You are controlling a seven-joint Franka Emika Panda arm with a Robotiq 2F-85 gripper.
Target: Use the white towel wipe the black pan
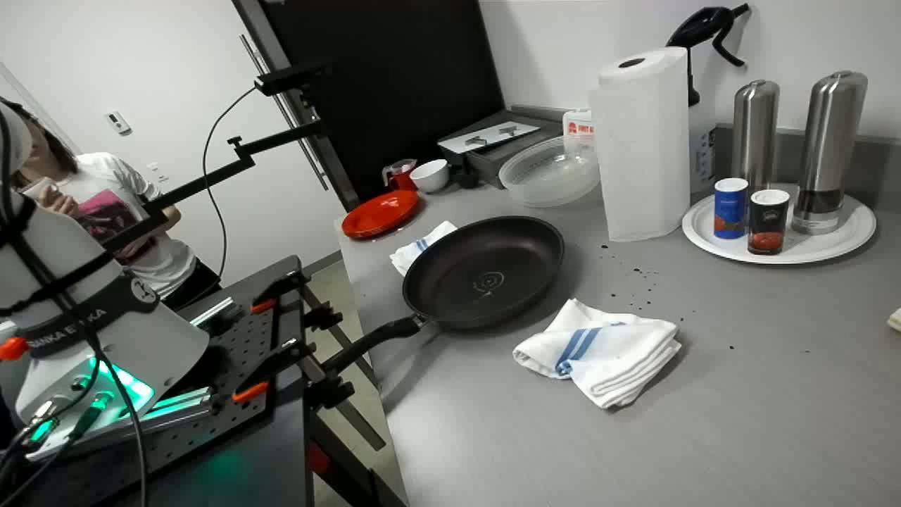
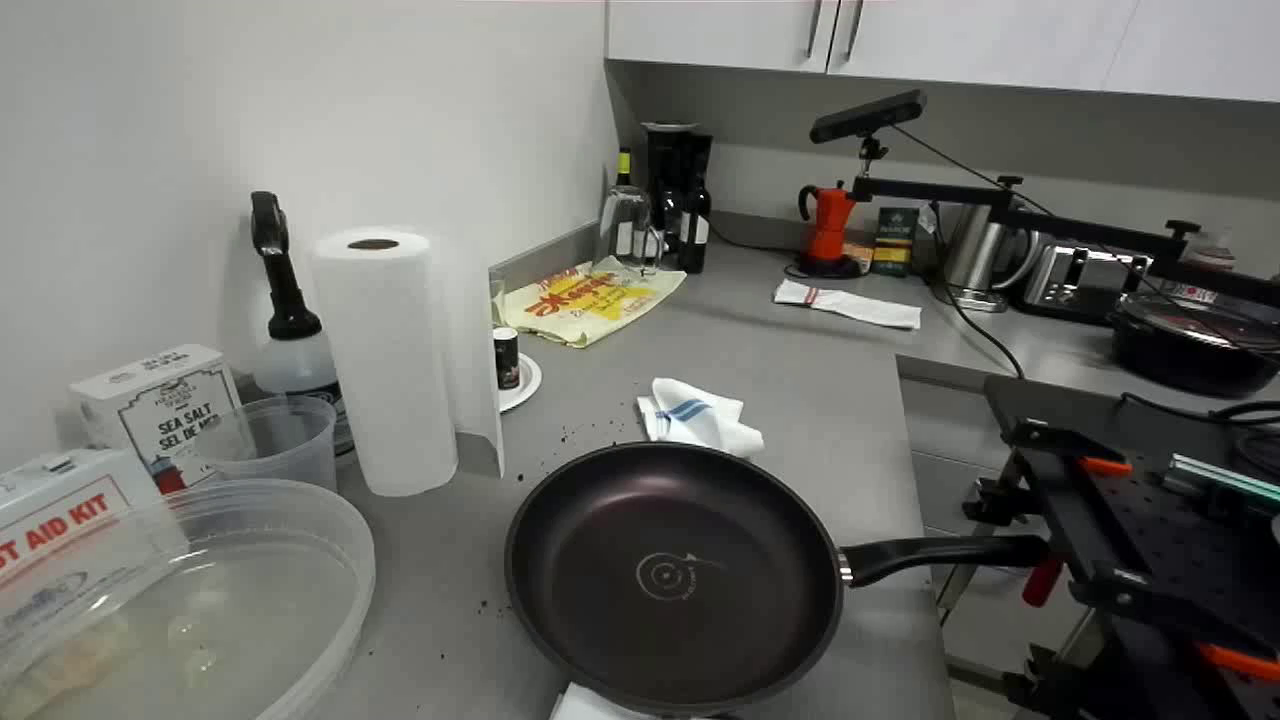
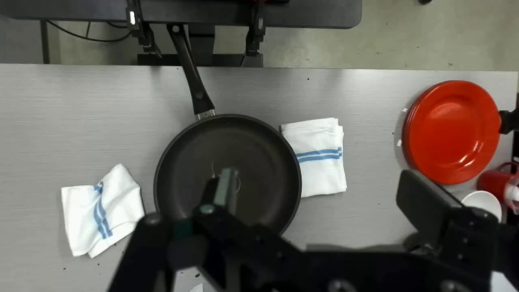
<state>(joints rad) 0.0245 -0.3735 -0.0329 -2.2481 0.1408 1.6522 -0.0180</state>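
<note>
Gray tabletop (image 3: 365, 101) spreads across the wrist view; over it hangs the tool (image 3: 320, 177), released, its fingers (image 3: 224, 190) spread wide. One finger overlaps the black pan (image 3: 233, 150), whose handle (image 3: 190, 73) juts past the tabletop's edge. Between the fingers shows a neatly folded white towel (image 3: 318, 170), partly hidden by the pan's rim; a crumpled white towel (image 3: 117, 202) lies near the opposite rim, outside the tool's span. Room for moving stretches toward the red plates (image 3: 454, 129).

In the wrist view, near-matt smoothness is shown by the pan (image 3: 247, 156) and, at its three o'clock, cloth by the towel (image 3: 318, 170) (gloss by the red plate (image 3: 452, 132)).
</note>
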